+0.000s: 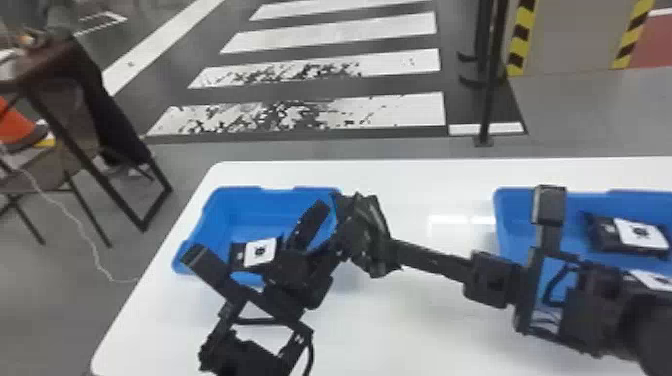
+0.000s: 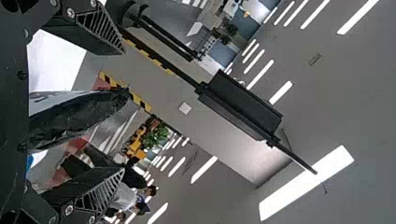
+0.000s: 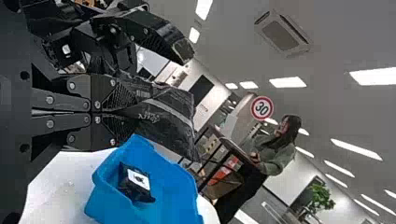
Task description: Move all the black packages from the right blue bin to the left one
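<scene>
In the head view my left gripper (image 1: 256, 231) stands open over the left blue bin (image 1: 227, 200), where a black package with a white label (image 1: 260, 251) lies. My right gripper (image 1: 400, 251) is shut on another black package (image 1: 367, 232) beside that bin's right end. The left wrist view has a package (image 2: 70, 114) between the spread fingers of my left gripper (image 2: 123, 112). In the right wrist view my right gripper (image 3: 125, 112) pinches the held package (image 3: 166, 119), near the left gripper. The right blue bin (image 1: 515, 210) holds a labelled black package (image 1: 630, 235) and part of another.
Both bins stand on a white table (image 1: 400, 320), the right one partly behind my right arm. Beyond the table's far edge a dark post (image 1: 490, 100) rises from the floor. A dark side table (image 1: 50, 55) and a chair are off to the left.
</scene>
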Robot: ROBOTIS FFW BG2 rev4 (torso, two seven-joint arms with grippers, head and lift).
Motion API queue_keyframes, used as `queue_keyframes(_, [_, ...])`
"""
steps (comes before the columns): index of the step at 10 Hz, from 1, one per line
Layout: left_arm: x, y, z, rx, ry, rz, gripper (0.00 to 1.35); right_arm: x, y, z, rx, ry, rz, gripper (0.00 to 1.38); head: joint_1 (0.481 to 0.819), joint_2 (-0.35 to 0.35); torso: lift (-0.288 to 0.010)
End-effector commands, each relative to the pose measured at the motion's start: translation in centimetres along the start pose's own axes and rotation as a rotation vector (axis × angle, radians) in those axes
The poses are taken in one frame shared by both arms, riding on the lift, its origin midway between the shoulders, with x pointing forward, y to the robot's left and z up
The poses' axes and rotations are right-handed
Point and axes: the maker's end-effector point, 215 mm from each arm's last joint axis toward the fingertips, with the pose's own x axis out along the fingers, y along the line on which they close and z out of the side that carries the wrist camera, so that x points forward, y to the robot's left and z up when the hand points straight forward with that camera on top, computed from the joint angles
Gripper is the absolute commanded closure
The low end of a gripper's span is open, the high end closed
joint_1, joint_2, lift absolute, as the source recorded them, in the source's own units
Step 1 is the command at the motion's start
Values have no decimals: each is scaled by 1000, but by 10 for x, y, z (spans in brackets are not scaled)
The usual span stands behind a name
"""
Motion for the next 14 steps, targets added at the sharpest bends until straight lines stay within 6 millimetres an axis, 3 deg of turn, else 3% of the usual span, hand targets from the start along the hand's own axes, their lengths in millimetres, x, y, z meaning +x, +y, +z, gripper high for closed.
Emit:
queue_keyframes(1, [-1, 5, -9, 1, 37, 10, 361, 1, 1, 1, -2, 1, 2, 1136, 695, 264, -140])
queue_keyframes(2, [-3, 6, -15, 31, 94, 23, 897, 0, -1, 2, 1, 0, -1, 1134, 695, 268, -140])
queue_keyframes(3, [-7, 6, -12, 83, 134, 46, 1134, 1, -3, 8, -9, -14, -5, 1134, 695, 266, -140])
queue_keyframes(4, [-10, 3, -7, 145, 164, 66, 1219, 1, -6, 14, -22, -20, -15, 1134, 695, 265, -140])
queue_keyframes(6, [-10, 0, 1, 168, 153, 71, 1219, 2, -9, 22, -55, -25, -28, 1133, 695, 265, -140])
queue_keyframes(9, [-10, -3, -6, 142, 170, 66, 1219, 1, -19, 27, -68, -27, -57, 1133, 695, 261, -140])
queue_keyframes(10, [-10, -2, -4, 135, 161, 69, 1219, 2, -24, 31, -50, -44, -65, 1021, 695, 257, -140])
queue_keyframes(12, [-9, 10, 13, 169, 122, 107, 1219, -2, -33, 31, -28, -49, -78, 292, 695, 250, -140])
queue_keyframes(13, [-8, 26, 31, 212, 78, 149, 1217, -4, -36, 29, -7, -59, -82, 45, 695, 253, -140])
queue_keyframes(14, [-9, 57, 55, 293, 23, 218, 1219, -7, -41, 25, 27, -71, -82, 101, 695, 268, -140])
